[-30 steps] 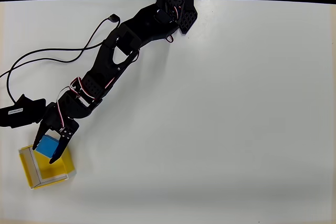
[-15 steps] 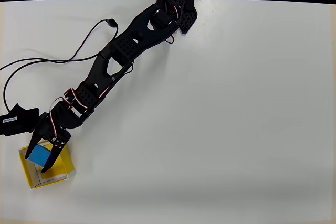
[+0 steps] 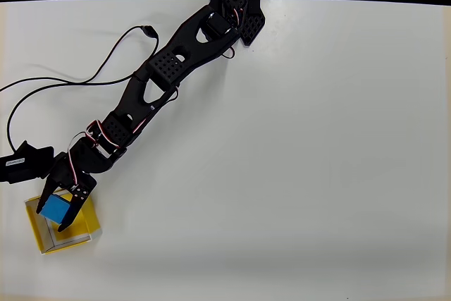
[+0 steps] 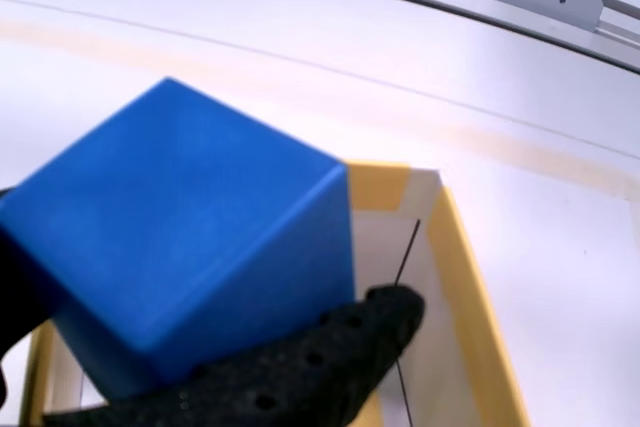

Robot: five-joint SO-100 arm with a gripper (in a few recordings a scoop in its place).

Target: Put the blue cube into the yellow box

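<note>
A: Where is the small bright-blue solid cube (image 3: 54, 207)?

B: In the overhead view it sits between the two black fingers of the arm's gripper (image 3: 58, 213), over the shallow square yellow box with white-edged inner walls (image 3: 79, 237) at the lower left of the white table (image 3: 296, 160).

A: And the fingers themselves?

B: Drawn in narrow, one on each side of the cube and pressing on it. In the wrist view a black perforated finger (image 4: 300, 367) lies against the cube's (image 4: 190, 237) lower face, and the cube is tilted, one corner pointing up.

A: Is the cube touching the box floor?

B: No, it is held above it. The wrist view shows the box's yellow rim (image 4: 470, 297) and pale inner wall behind and beside the cube.

A: Anything else around?

B: A black cable (image 3: 77, 79) loops over the table to the left of the black jointed arm (image 3: 162, 75).
</note>
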